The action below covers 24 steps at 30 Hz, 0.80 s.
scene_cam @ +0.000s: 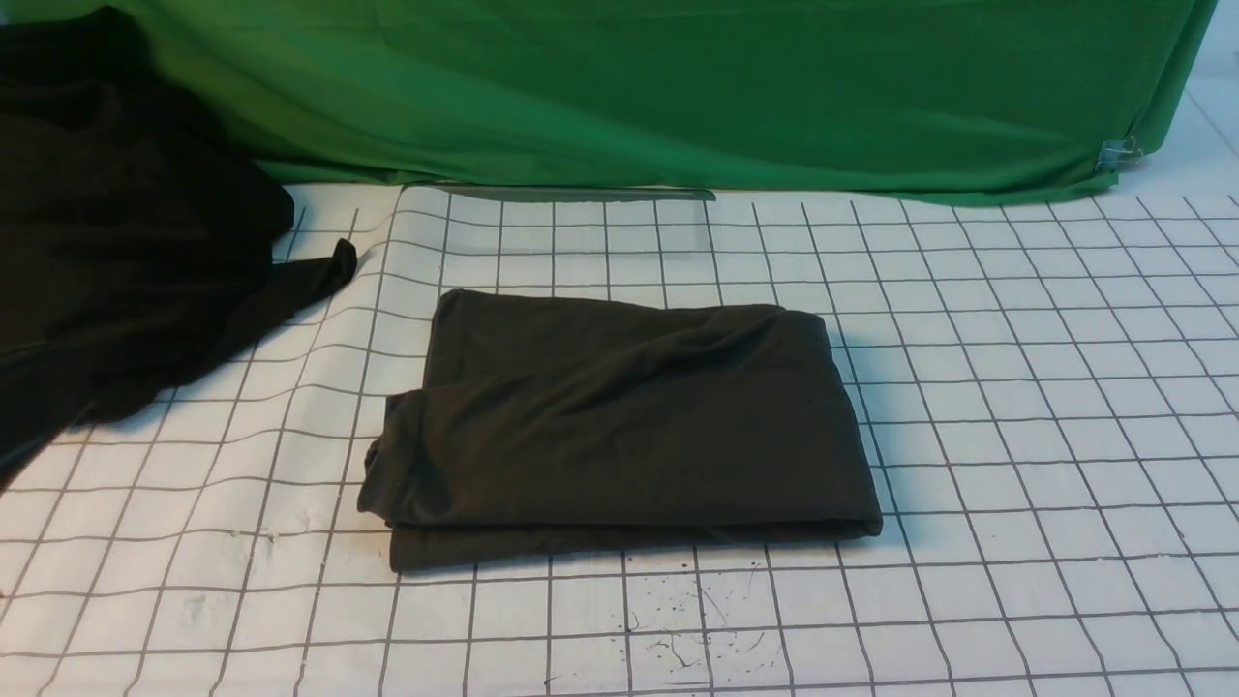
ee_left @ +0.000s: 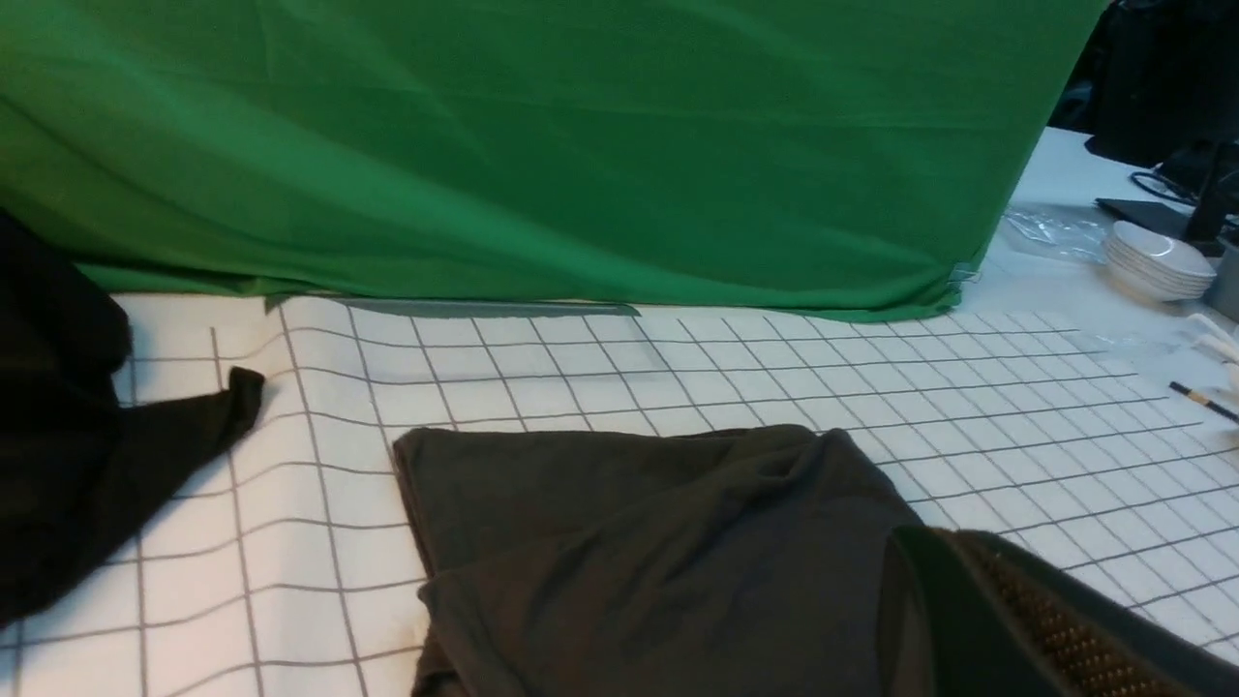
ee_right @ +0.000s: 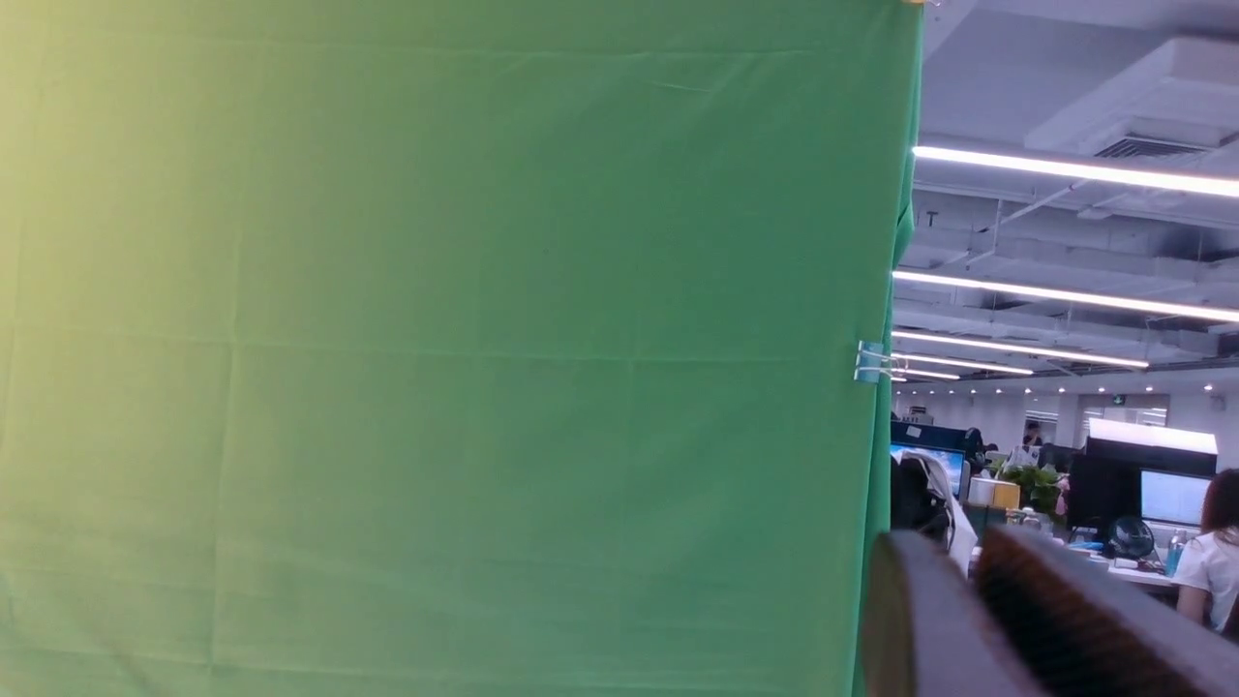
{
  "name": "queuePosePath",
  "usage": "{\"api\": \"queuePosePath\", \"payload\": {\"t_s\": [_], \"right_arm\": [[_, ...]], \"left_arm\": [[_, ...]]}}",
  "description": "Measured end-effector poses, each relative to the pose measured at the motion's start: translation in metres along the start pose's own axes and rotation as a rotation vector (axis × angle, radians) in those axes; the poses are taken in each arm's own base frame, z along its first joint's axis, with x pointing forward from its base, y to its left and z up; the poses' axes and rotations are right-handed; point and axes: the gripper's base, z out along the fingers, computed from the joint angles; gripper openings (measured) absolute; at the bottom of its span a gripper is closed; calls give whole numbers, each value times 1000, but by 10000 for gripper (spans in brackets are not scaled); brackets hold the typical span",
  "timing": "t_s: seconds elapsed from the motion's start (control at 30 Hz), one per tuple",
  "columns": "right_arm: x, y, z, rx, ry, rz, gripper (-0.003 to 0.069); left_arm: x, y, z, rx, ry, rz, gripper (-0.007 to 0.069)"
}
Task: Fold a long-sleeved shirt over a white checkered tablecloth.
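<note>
Front view: high, angled down and forward over white checkered tablecloth (scene_cam: 1016, 387), folded long-sleeved shirt (scene_cam: 619, 416) mid-frame, green cloth (scene_cam: 678, 87) behind. Left wrist view: low, close to shirt (ee_left: 658, 552), facing same green cloth (ee_left: 542, 145); shares shirt, tablecloth (ee_left: 871, 378), black heap (ee_left: 58, 436). Right wrist view: raised, level, facing green cloth (ee_right: 436, 339), office beyond.

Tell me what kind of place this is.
Probably a test bench in an open-plan office: a green cloth backdrop is clipped up behind the white checkered tablecloth, and beyond it ceiling strip lights and desk monitors show.
</note>
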Motion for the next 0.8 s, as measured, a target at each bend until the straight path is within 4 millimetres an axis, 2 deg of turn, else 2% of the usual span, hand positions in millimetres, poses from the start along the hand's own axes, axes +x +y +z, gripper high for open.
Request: {"api": "queuePosePath", "payload": {"t_s": [0.3, 0.43, 0.53, 0.6, 0.63, 0.67, 0.7, 0.8], "right_arm": [[0, 0, 0, 0, 0, 0, 111], [0, 0, 0, 0, 0, 0, 120], [0, 0, 0, 0, 0, 0, 125], [0, 0, 0, 0, 0, 0, 130], [0, 0, 0, 0, 0, 0, 130], [0, 0, 0, 0, 0, 0, 136], [0, 0, 0, 0, 0, 0, 136], [0, 0, 0, 0, 0, 0, 148]], "left_arm": [[0, 7, 0, -72, -23, 166, 1], [13, 12, -4, -106, -78, 204, 1], [44, 21, -10, -178, -149, 216, 1], [75, 30, -12, -244, -178, 212, 1], [75, 31, -12, -250, -179, 210, 1], [103, 39, -11, -309, -176, 189, 3], [106, 39, -11, -314, -175, 183, 3], [141, 50, -7, -382, -130, 142, 3]]}}
